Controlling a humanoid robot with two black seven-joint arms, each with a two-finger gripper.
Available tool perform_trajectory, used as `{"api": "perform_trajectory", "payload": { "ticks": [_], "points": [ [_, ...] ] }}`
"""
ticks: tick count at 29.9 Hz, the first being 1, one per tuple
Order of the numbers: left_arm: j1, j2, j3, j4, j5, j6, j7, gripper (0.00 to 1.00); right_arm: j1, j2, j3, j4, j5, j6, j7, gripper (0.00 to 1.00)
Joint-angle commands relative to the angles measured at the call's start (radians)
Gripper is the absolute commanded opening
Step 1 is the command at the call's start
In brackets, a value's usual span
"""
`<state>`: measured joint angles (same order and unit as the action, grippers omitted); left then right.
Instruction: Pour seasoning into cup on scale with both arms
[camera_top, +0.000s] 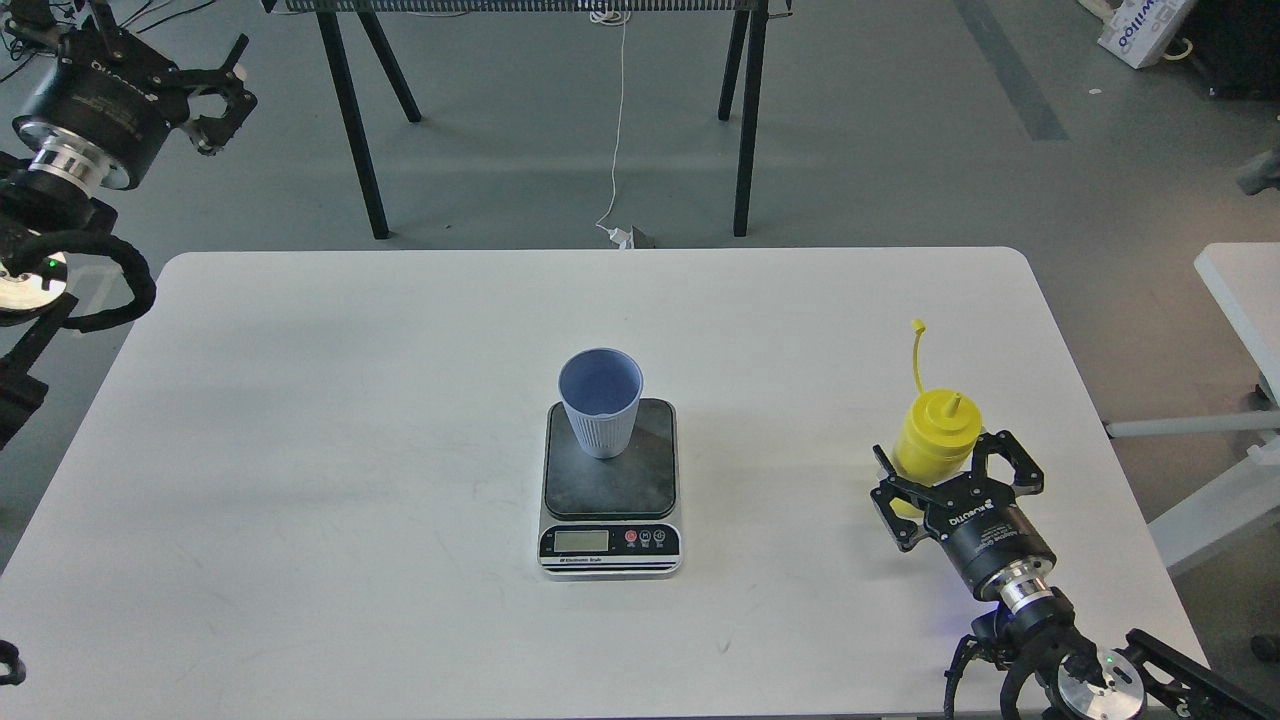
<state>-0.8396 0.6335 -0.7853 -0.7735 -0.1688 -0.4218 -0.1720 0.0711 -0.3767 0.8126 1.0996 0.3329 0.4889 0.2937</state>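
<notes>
Right of the scale (610, 487) bearing the cup (600, 402), near the table (300, 450) edge, my right gripper (950, 470) brackets the seasoning (935, 440), fingers spread; my left gripper (215, 95) hangs open, well clear.

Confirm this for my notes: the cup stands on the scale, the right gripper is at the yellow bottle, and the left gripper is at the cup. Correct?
Not quite. In the head view the left gripper is raised far off to the left, away from the cup. The cup does stand on the scale, and the right gripper is open around the yellow bottle.
</notes>
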Motion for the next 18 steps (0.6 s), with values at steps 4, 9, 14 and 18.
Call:
{"api": "perform_trajectory", "payload": {
  "ticks": [4,9,14,18],
  "points": [
    [-0.001,-0.001,0.000,-0.006,0.000,0.000,0.000,1.00,-0.077,-0.086,0.043,0.086,0.000,0.000,0.001,0.99],
    [-0.001,0.000,-0.005,-0.015,0.000,0.000,0.000,1.00,-0.158,-0.149,0.049,0.151,-0.002,0.000,0.001,0.99],
    [0.001,0.000,-0.008,-0.015,0.000,0.000,0.000,1.00,-0.243,-0.212,0.048,0.178,-0.008,0.000,0.002,0.99],
    [0.001,0.000,-0.009,-0.017,0.000,-0.002,-0.001,1.00,-0.258,-0.333,0.063,0.217,-0.008,0.000,0.015,0.99]
  ]
}}
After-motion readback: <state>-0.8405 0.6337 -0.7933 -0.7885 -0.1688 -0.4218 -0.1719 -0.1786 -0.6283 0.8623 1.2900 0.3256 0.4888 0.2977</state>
